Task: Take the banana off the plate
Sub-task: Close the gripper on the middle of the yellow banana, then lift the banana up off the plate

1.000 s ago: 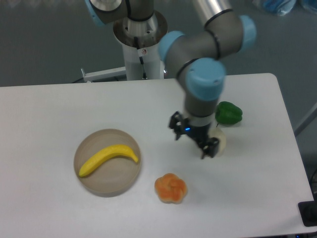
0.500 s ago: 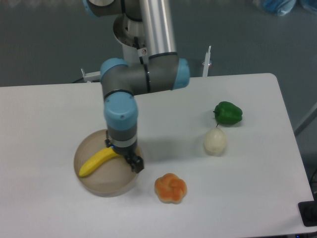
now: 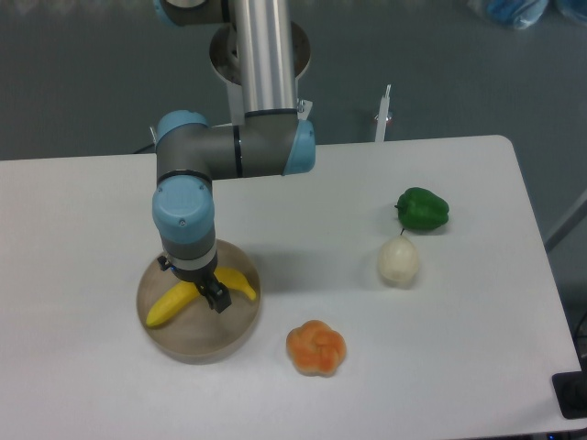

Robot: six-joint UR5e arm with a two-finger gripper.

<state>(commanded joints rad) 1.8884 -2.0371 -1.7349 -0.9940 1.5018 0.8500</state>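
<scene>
A curved bright yellow plastic-looking banana (image 3: 174, 305) is seen lying in a round beige-tan shallow plate (image 3: 206, 344) at the table's near left, straddled at mid-length by the black two-finger gripper (image 3: 200, 291); whether it is clenched cannot be told.

yellow banana (image 3: 171, 305), tan plate (image 3: 204, 341), green pepper (image 3: 423, 209), orange fruit (image 3: 316, 347), white table (image 3: 83, 220).

Behind the fingers (image 3: 215, 299) you see a dull grey floor (image 3: 83, 73) beyond your white bench (image 3: 459, 367), evenly lit, with crumpled blue plastic (image 3: 514, 11) at far right.
</scene>
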